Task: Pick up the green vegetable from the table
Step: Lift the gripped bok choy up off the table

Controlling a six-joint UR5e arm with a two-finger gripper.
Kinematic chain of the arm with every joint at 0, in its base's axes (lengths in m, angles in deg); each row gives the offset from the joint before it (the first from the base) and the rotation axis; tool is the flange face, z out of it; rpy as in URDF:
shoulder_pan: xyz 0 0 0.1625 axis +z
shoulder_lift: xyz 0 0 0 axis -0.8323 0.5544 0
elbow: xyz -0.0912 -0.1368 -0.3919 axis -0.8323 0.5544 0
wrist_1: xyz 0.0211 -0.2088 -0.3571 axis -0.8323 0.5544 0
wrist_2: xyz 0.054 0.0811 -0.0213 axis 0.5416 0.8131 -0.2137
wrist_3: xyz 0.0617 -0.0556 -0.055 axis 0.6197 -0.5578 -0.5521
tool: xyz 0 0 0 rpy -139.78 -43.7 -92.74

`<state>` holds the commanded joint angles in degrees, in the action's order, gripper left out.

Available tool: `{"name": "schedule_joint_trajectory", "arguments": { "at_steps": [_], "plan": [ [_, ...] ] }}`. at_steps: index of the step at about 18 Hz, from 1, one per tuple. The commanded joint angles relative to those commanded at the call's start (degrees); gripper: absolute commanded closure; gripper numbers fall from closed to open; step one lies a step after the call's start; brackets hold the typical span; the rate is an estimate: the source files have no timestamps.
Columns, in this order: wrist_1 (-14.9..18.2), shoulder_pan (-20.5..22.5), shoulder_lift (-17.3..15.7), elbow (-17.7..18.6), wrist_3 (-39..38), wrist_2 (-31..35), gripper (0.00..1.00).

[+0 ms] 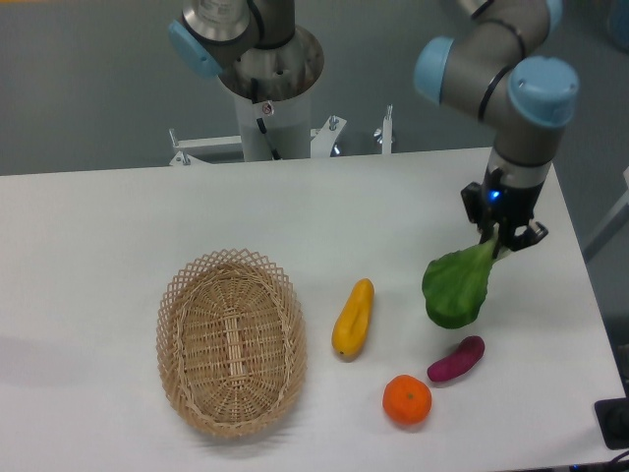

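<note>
Green vegetable (457, 289) hung by its pale stem, leaf downward, over the right part of the white tabletop (118, 216); whether the leaf tip touched the surface could not be told. Tool (501, 236) clamped on the stem's upper end, pointed down from the arm (511, 93). Below the leaf lay a purple eggplant (456, 359), with an orange (407, 400) just left of it. Farther left lay a yellow squash (353, 317), then a wicker basket (230, 340).

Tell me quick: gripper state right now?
Gripper: closed on the stem of the green vegetable, holding it above the table.
</note>
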<state>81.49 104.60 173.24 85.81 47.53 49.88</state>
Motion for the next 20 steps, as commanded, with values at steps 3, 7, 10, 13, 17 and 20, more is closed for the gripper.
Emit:
{"name": "schedule_joint_trajectory", "arguments": {
  "at_steps": [3,7,10,13,17,20],
  "plan": [
    [2.2,-0.2,0.0,-2.0,-0.3,-0.9,0.76],
    [2.1,0.0,-0.3,-2.3,-0.8,-1.4,0.76],
    [2.2,0.1,-1.2,-2.8,-0.9,-1.4,0.76],
    [2.1,0.2,-1.3,-2.9,-0.9,-1.4,0.76],
    [2.0,-0.3,-1.3,-2.9,-1.1,-1.4,0.76],
    [1.9,-0.3,-1.3,-2.9,-1.1,-1.5,0.76]
  ]
}}
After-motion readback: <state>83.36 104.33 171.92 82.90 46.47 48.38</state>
